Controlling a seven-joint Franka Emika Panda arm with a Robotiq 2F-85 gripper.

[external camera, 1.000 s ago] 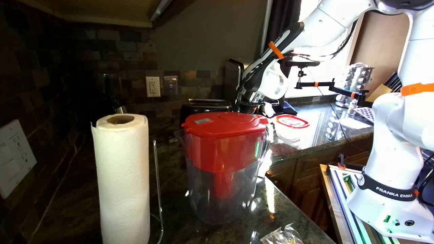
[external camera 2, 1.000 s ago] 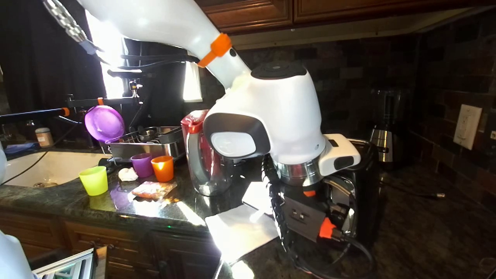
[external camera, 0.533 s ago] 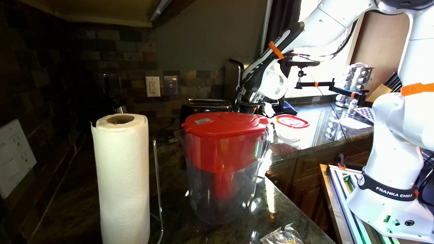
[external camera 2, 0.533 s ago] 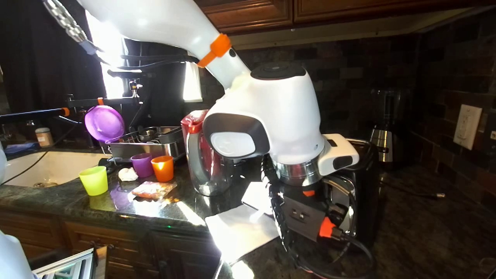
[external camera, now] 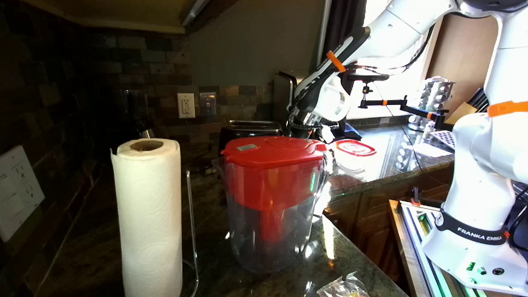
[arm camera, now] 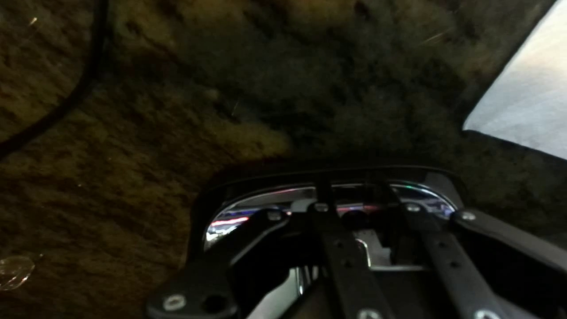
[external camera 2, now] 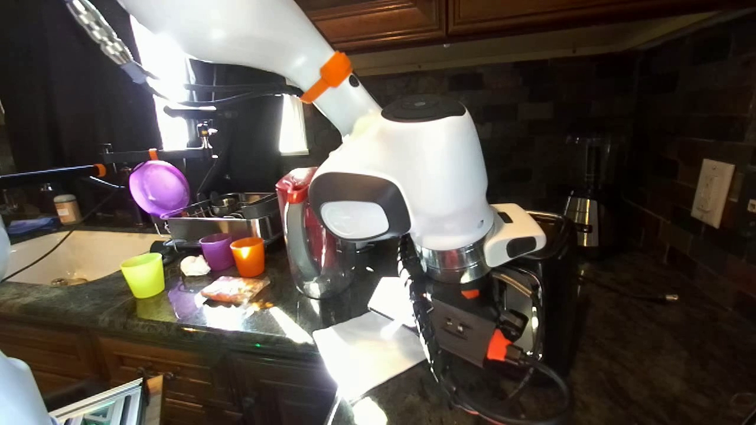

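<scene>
Tool [arm camera: 353,186] shows narrowly parted by the toaster [arm camera: 259,204], hold unclear

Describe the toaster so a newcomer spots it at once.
In an exterior view, find the big red-topped pitcher. The toaster sits behind it, partly hidden. Unlike the pitcher and the white paper roll, it is black with a shiny top.

Claw [arm camera: 354,190] beside toaster [external camera: 252,131], pitcher [external camera: 272,185] near paper-towel roll [external camera: 150,222] on counter [external camera: 330,264]
</scene>
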